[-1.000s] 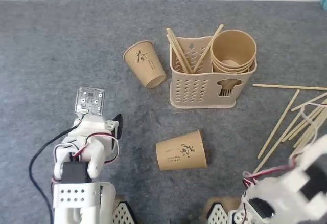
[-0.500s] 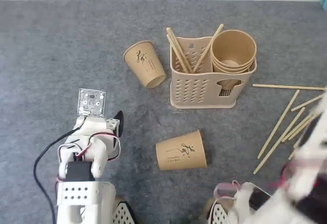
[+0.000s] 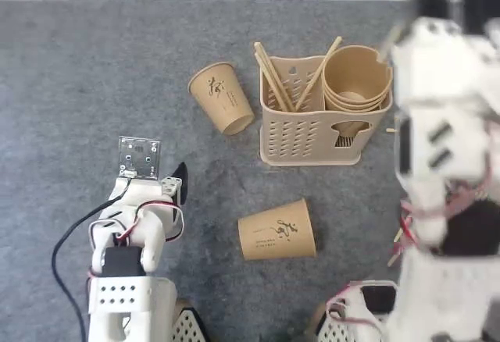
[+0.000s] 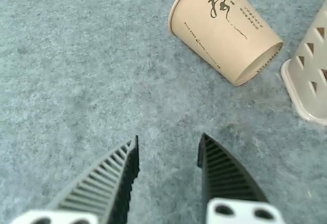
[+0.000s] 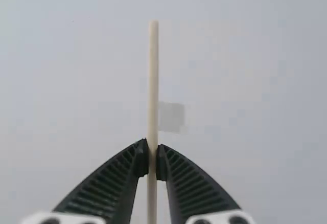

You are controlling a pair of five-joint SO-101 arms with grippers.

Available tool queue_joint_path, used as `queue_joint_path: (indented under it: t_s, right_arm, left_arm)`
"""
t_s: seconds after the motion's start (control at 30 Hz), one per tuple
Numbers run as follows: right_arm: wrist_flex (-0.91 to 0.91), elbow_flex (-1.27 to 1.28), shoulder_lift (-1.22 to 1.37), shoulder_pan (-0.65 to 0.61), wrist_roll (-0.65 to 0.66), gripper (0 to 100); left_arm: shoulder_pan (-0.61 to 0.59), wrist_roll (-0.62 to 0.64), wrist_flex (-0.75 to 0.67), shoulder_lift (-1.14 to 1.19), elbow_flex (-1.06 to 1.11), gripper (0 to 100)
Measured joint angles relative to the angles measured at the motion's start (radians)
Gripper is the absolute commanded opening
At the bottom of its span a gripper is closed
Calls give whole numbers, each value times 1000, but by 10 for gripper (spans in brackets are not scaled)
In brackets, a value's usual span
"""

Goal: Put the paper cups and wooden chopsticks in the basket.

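My left gripper (image 4: 167,142) hangs open just above the grey carpet, with nothing between its fingers. A little beyond it a paper cup (image 4: 225,27) lies on its side next to the tan basket (image 4: 311,75). From above, that cup (image 3: 222,97) lies left of the basket (image 3: 312,135), which holds stacked cups (image 3: 357,73) and a few chopsticks (image 3: 273,76). A second cup (image 3: 278,230) lies on its side in front of the basket. My right gripper (image 5: 152,150) is shut on a wooden chopstick (image 5: 153,81), held up against a blank pale background. The right arm (image 3: 445,123) is raised high over the table's right side.
The raised right arm hides the carpet right of the basket; one chopstick end (image 3: 394,252) pokes out beside it. Bare carpet lies left of the left arm (image 3: 129,240) and between it and the far cup.
The right arm has swung up from the lower right corner to high over the right side, hiding the loose chopsticks there. The left arm has barely shifted.
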Motion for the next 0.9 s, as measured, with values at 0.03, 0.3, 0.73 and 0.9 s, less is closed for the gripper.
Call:
queue_joint_path:
  t_s: [0.03,0.3,0.73,0.9]
  right_arm:
    - [-29,0,28,-14,0,8]
    - [-130,0,245,-97,0,8]
    - [-137,91,445,-95,-68,9]
    - [-137,190,443,-115,-68,31]
  left_arm:
    - [0,0,0,0,0,184]
    - [2,0,0,0,0,184]
    - [2,0,0,-2,15,184]
    - [2,0,0,-2,15,184]
